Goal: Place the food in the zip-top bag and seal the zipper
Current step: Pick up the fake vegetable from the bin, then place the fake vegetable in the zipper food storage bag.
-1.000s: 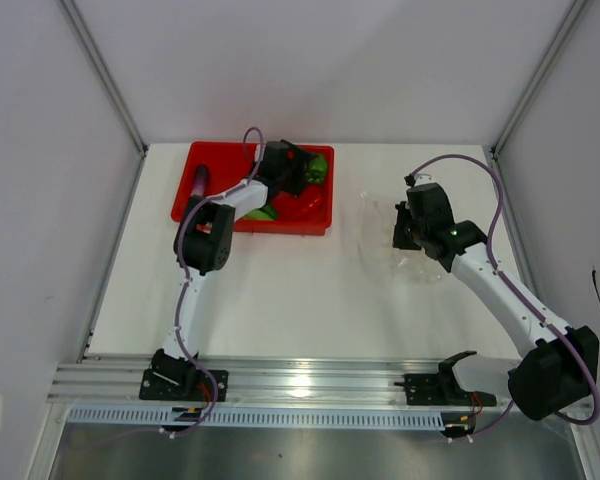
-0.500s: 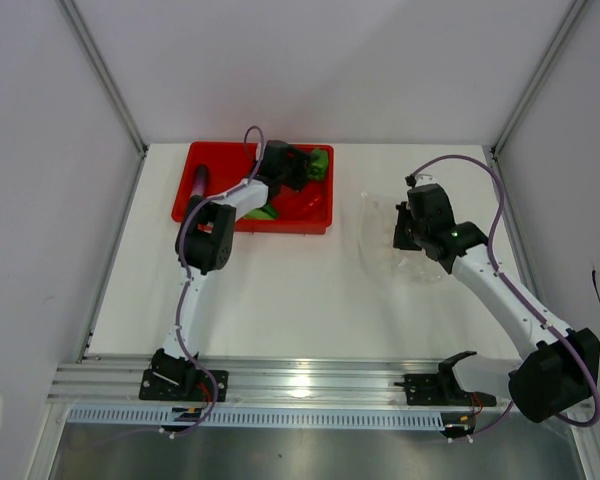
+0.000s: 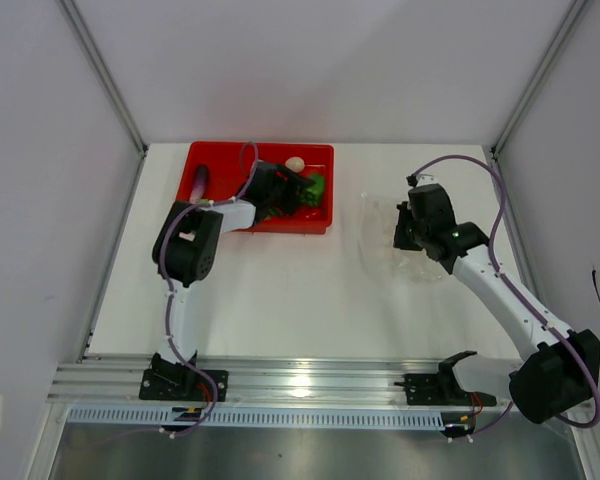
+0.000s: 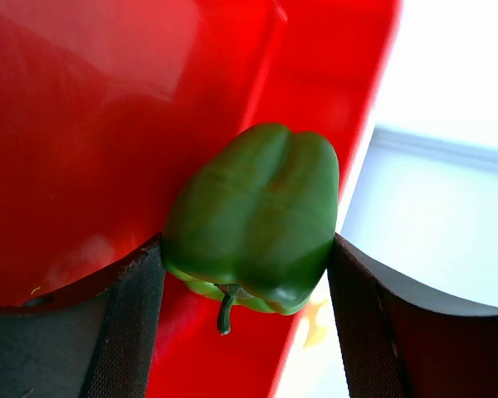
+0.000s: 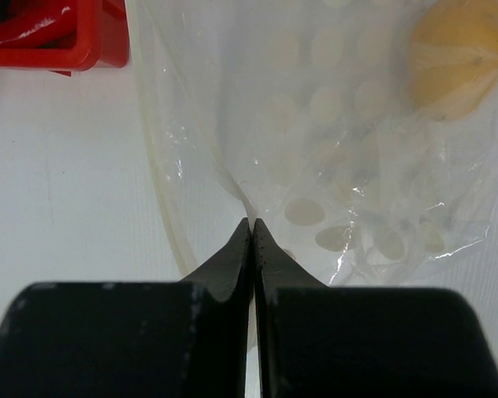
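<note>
The left gripper (image 4: 245, 269) is closed on the pepper (image 4: 253, 211), one finger on each side and the stem pointing back to the wrist, at the right wall of the tray (image 4: 83, 124). In the top view the bag (image 5: 315, 124) lies on the tabletop (image 3: 280, 290), right of the tray and apart from it. The right gripper (image 5: 251, 225), pressed together, pinches the bag's edge; a lemon (image 5: 456, 54) is inside. I think the pepper must travel right

The zip-top bag (image 5: 315, 166) is pinched at a fold between the closed fingers of the right gripper (image 5: 251, 225). A yellow lemon (image 5: 456, 54) is seen through the plastic, and a red tray (image 5: 58, 51) corner is shown top left.
</note>
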